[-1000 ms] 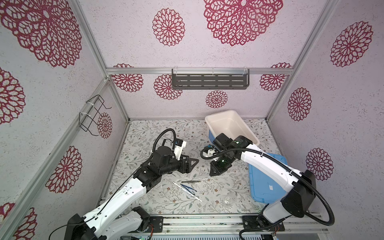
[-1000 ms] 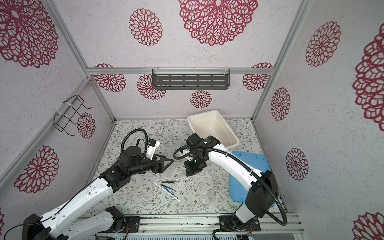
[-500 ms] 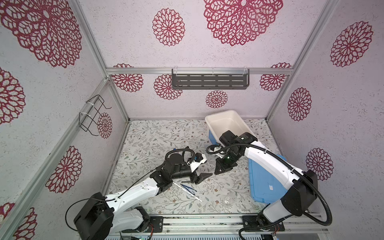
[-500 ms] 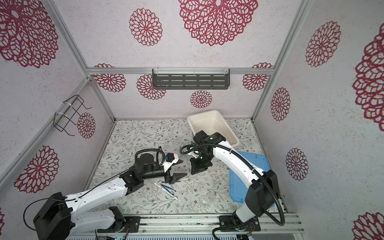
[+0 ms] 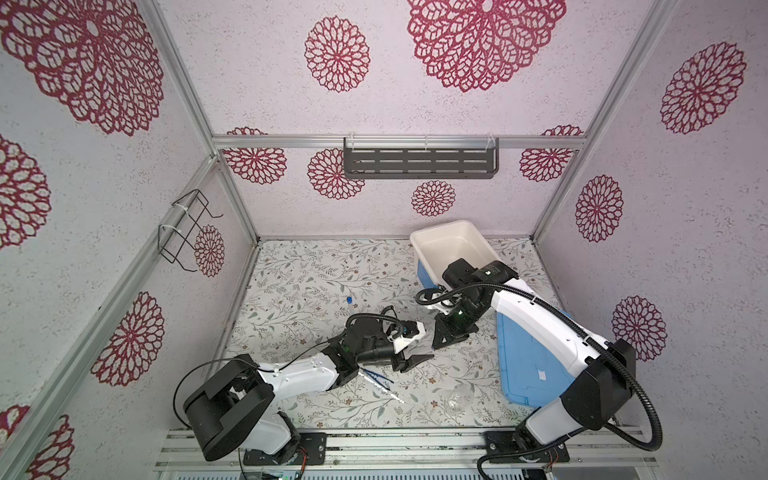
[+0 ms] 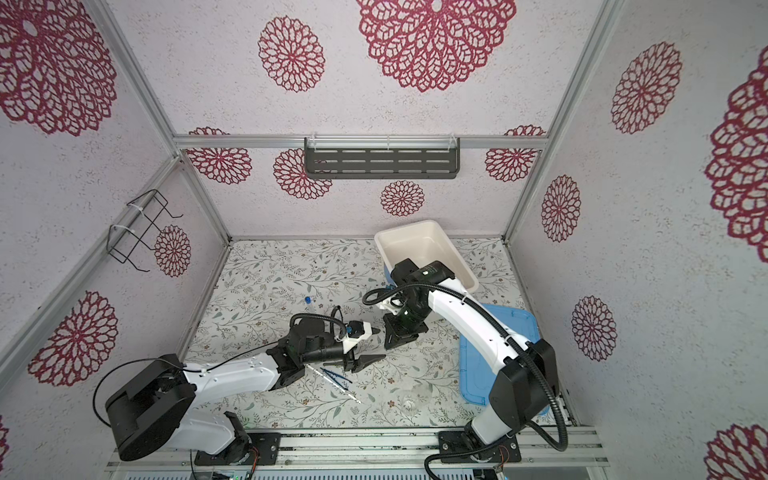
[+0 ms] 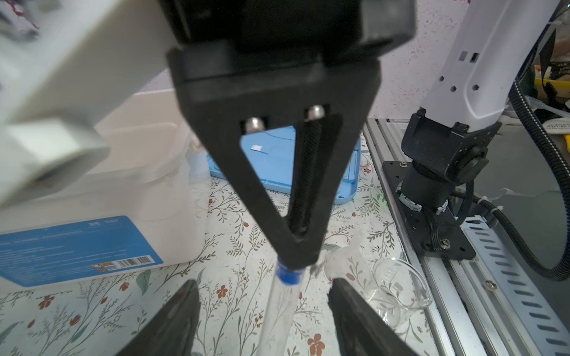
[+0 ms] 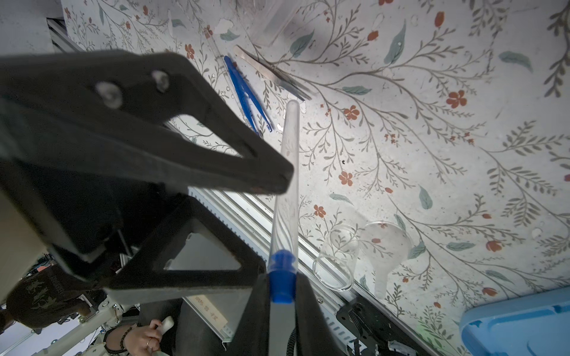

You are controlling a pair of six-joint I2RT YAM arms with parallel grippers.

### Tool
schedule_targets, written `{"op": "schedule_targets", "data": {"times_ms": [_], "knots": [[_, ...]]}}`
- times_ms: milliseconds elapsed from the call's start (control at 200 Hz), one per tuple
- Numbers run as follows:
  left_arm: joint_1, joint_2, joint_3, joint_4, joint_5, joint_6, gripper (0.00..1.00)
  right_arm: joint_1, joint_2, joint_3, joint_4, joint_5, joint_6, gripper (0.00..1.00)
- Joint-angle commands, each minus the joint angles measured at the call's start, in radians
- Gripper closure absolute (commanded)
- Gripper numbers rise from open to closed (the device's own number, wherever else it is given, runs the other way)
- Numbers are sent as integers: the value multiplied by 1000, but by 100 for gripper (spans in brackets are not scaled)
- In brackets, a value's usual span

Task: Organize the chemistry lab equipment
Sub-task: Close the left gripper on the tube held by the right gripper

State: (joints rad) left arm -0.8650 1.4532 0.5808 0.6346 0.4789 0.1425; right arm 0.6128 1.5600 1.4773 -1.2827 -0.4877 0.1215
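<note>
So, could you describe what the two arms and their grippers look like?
The left arm and right arm have white shells with black joints. The left gripper and right gripper are black, with hollow triangular fingers. A ribbed black hose follows the right arm; thinner black cable loops above the left arm.

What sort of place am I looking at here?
Probably a robot test booth: two arms bolted to a front rail, patterned walls in an aluminium frame, blue tweezers and a clear beaker on the floral tabletop.

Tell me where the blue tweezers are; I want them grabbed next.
In both top views the blue tweezers lie flat on the table near its front edge, beside the thin white stick, close by the left pincer.
</note>
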Motion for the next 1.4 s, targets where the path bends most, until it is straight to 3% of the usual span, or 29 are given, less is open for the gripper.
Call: {"op": "schedule_targets", "data": {"times_ms": [0,210,445,856,1086,1396], "knots": [[-21,37,25,57,9,53,31,-5,6,35,-45,-17,-21,84],[-32,56,48,72,-3,56,45,-6,16,35,-47,-21,-26,83],[-47,68,60,66,-28,62,68,-7,29,32,-47,-27,-26,84],[-49,84,65,38,-56,54,60,-10,31,31,-43,-21,-31,84],[-50,98,89,-12,-49,51,63,-12,20,3,-32,-25,-28,84],[-51,83,96,-53,-56,73,78,-15,15,-3,-28,-27,-35,84]]}}
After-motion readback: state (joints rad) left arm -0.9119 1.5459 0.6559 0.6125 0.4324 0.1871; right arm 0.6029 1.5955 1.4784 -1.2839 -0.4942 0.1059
